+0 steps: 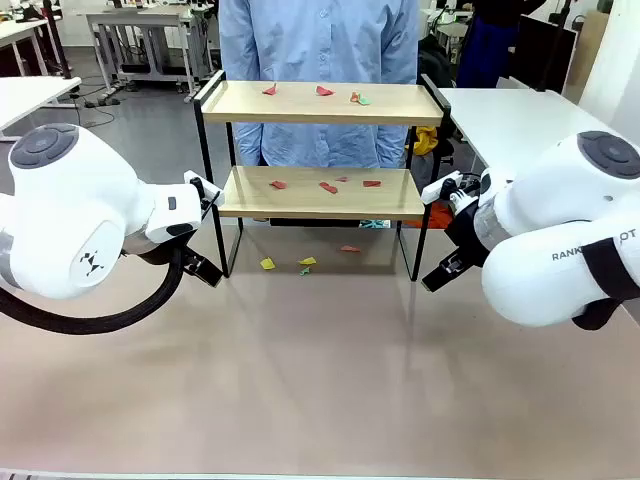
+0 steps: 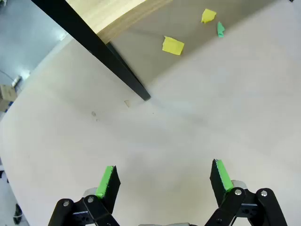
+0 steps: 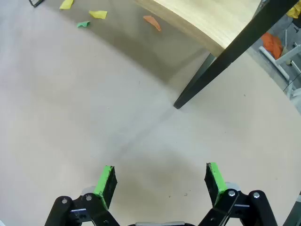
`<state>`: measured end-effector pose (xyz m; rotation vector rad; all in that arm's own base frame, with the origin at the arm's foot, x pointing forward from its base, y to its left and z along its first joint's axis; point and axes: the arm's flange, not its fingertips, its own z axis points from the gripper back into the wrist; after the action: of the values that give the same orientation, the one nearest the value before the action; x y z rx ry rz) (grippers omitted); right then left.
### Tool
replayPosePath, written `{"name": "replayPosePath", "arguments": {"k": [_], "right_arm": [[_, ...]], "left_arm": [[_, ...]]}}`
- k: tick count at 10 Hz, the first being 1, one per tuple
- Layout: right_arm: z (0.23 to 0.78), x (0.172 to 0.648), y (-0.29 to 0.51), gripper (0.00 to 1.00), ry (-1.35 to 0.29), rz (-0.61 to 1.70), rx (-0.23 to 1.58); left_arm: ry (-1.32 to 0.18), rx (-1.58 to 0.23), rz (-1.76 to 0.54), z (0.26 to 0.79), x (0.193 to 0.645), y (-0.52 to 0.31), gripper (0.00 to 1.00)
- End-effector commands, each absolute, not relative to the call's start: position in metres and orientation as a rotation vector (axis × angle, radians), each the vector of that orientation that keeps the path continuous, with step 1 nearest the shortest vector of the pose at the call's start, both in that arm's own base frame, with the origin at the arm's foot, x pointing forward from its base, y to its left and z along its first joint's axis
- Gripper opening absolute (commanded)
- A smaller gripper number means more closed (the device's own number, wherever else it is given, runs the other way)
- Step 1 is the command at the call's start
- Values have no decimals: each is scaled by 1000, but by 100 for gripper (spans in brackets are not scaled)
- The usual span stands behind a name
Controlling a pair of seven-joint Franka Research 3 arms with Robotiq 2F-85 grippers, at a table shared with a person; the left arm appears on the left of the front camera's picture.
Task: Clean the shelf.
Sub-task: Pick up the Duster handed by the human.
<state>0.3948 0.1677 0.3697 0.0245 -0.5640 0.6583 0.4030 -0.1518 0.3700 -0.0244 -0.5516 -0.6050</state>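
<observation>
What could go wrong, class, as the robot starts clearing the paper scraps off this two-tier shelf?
1. The left gripper and right gripper hang open close to the thin black legs of the shelf; a careless reach could shove the light frame.
2. The scraps are small and flat, so a gripper may sweep them off the edge instead of picking them up.
3. A person stands right behind the shelf; a far reach might hit them.
</observation>
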Motion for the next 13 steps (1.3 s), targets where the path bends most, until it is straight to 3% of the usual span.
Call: {"name": "replayPosePath", "arguments": {"k": [1, 10, 13], "right_arm": [[370, 395, 168, 100, -564, 658, 25], [369, 395, 168, 100, -563, 659, 24], [459, 404, 151, 100, -683, 619, 22]], "left_arm": [[-552, -24, -605, 370, 403, -152, 100], [-552, -25, -605, 370, 403, -152, 100], [-584, -171, -679, 460, 408, -140, 100]]}}
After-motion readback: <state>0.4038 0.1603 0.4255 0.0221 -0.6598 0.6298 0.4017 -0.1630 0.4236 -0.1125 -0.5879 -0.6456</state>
